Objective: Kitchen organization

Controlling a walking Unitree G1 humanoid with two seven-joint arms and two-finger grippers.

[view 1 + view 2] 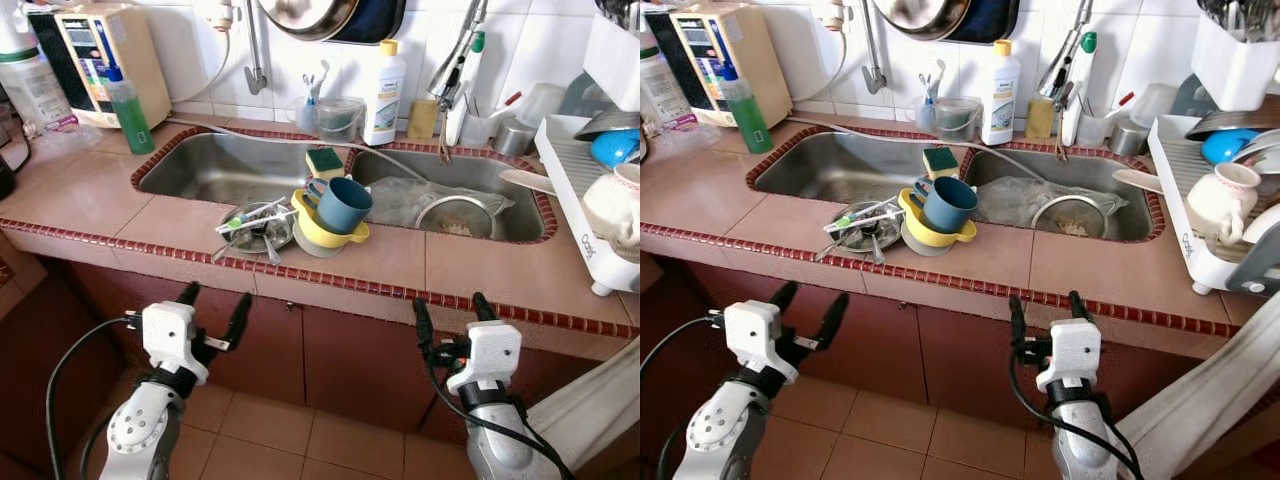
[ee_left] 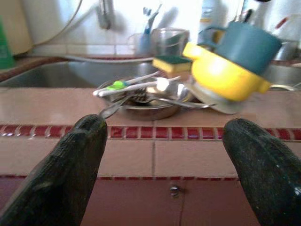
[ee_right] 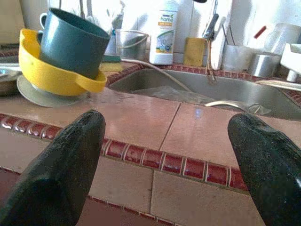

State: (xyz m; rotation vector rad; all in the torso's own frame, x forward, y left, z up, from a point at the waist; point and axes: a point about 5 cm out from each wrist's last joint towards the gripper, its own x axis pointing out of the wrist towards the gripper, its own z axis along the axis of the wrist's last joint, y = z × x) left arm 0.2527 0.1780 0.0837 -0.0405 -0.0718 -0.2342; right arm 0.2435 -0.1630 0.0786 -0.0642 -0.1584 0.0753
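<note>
Risk: our wide-open left gripper and right gripper could topple the blue mug tilted in the yellow bowl at the counter edge

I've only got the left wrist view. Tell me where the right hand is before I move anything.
Observer: The right hand is open, just above counter height, in front of the right basin.
Operator: Report what's in that basin.
Observer: A metal strainer lies in it, near the front wall.
Operator: Now give me the counter's far right end.
Observer: A white dish rack stands there, with a blue bowl in it.
</note>
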